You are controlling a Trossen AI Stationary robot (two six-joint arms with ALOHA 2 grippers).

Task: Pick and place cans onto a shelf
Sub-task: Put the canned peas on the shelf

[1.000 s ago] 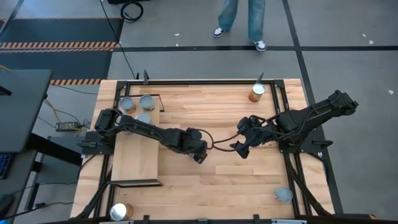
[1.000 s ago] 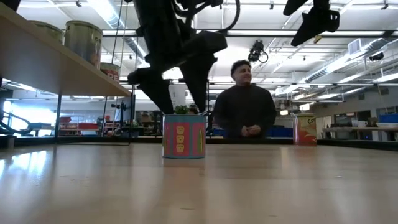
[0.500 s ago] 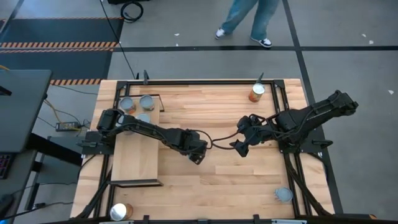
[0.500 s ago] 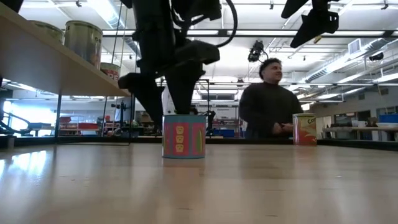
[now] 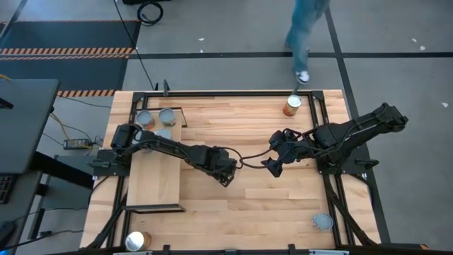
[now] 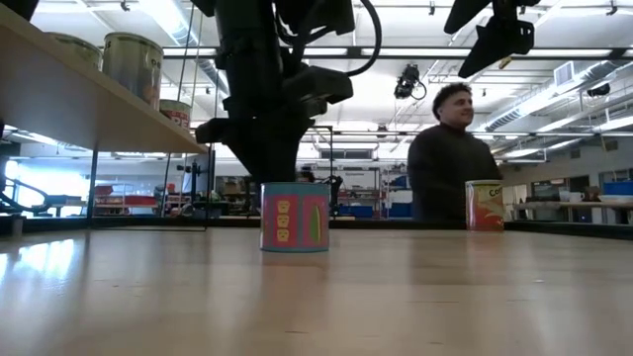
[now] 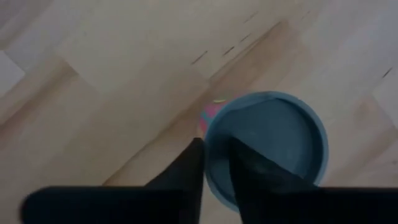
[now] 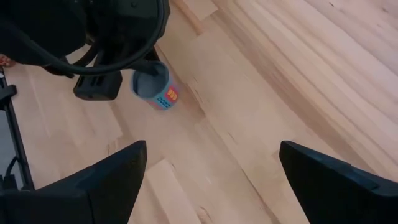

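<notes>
A can (image 6: 294, 218) with pink and green sides and a bluish-grey top (image 7: 267, 143) stands upright on the tabletop near its middle; it also shows in the right wrist view (image 8: 155, 87). My left gripper (image 7: 216, 168) (image 6: 272, 176) points down onto it and is shut on its rim. In the high view the gripper (image 5: 225, 176) hides the can. My right gripper (image 5: 272, 166) (image 8: 211, 168) hangs open above the table to the can's right, nothing between its fingers. The shelf (image 5: 152, 180) stands at the left with cans (image 5: 144, 119) (image 5: 167, 116) on its far end. My left gripper pinches the can's top rim (image 7: 208, 134) between its two fingers. One finger (image 7: 189, 174) is outside the wall and the other is over the recessed top. The fingers come from above, pointing down. The can stands upright with its base on the table.
An orange can (image 5: 291, 106) (image 6: 485, 206) stands at the table's far right. A grey-topped can (image 5: 323, 222) sits at the near right, another (image 5: 138, 241) at the near left. A person (image 6: 450, 158) is beyond the far edge.
My left gripper's fingers stood wide on either side of the can's top and have come together on its rim, the gripper sinking a little. The can stays on the table. The person behind the table has walked toward the right.
</notes>
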